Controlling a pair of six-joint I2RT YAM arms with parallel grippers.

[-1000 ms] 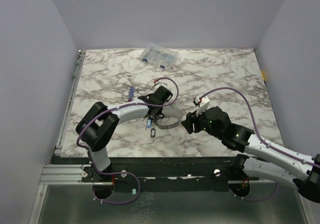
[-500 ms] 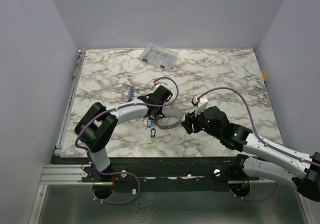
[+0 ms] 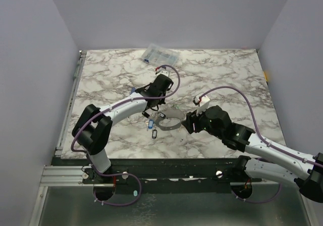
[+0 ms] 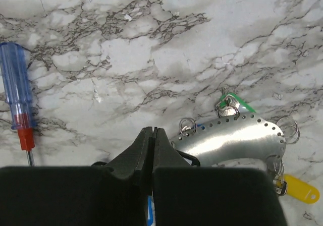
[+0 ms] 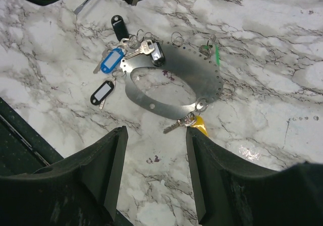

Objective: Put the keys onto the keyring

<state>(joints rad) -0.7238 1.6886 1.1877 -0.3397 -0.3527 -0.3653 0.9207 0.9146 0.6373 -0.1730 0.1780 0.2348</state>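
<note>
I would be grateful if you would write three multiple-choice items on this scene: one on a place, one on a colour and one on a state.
1. Where does the clear compartment box lie?
A. At the near edge, between the arm bases
B. By the far edge of the table
C. In the middle of the table

2. What colour is the handle of the screwdriver?
A. Green
B. Yellow
C. Blue, with a red end

3. How is the right gripper?
A. Open, above the keyring
B. Shut on the keyring
C. Shut on the screwdriver

Answers:
1 B: the top view shows the box close to the back wall.
2 C: the left wrist view shows a clear blue handle that turns red towards the shaft.
3 A: its fingers stand apart, with the keyring on the marble beyond them.
</note>
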